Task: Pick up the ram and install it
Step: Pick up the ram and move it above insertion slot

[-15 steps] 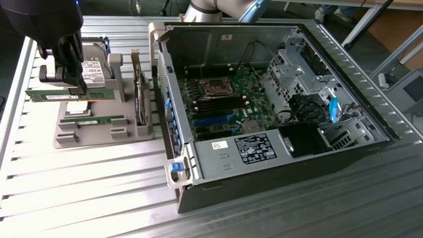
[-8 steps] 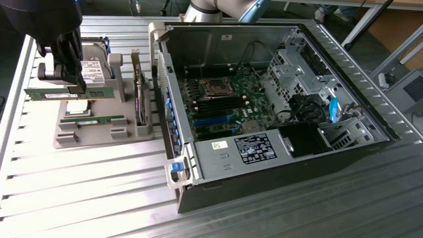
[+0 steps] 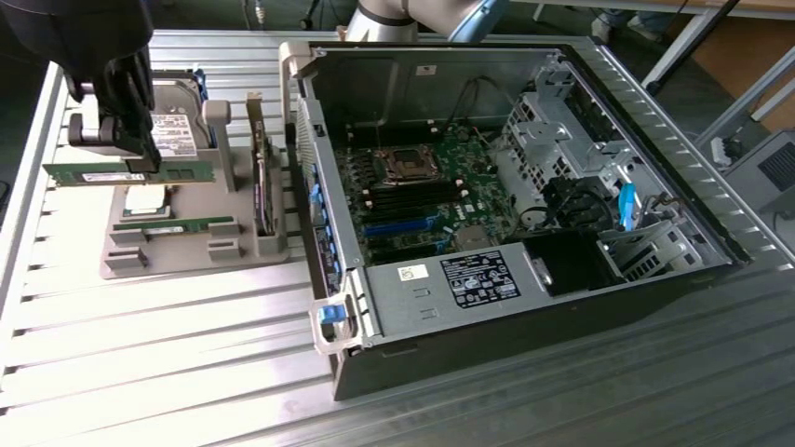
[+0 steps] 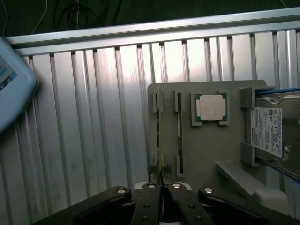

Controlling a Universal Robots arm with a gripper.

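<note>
The pincer (image 3: pixel 140 160) is pinched shut on the ram (image 3: pixel 125 172), gripping its upper long edge about mid-length. The stick hangs level, flat faces upright, at the exterior view's left, over the grey holder (image 3: pixel 186 261) on the slatted metal desk (image 3: pixel 186 354). It looks lifted out of its slot, though how far clear is hard to tell. In the wrist view the ram (image 4: pixel 159 140) shows edge-on as a thin line running away from the pincer (image 4: pixel 161 185).

A twin stick (image 3: pixel 174 226) lies in the holder on the near side, with the square processor chip (image 3: pixel 147 200) just beyond it. The open computer case (image 3: pixel 522 186) stands well to the exterior view's right, its motherboard (image 3: pixel 423 186) exposed.

Judging by its build, the ram is light, stiff and thin. It should not sag in a centred grip, but it may twist or slip if squeezed off-centre. It is probably fragile along the contact edge and at the small chips, so the bare top edge, where it is held, seems the safest place.
</note>
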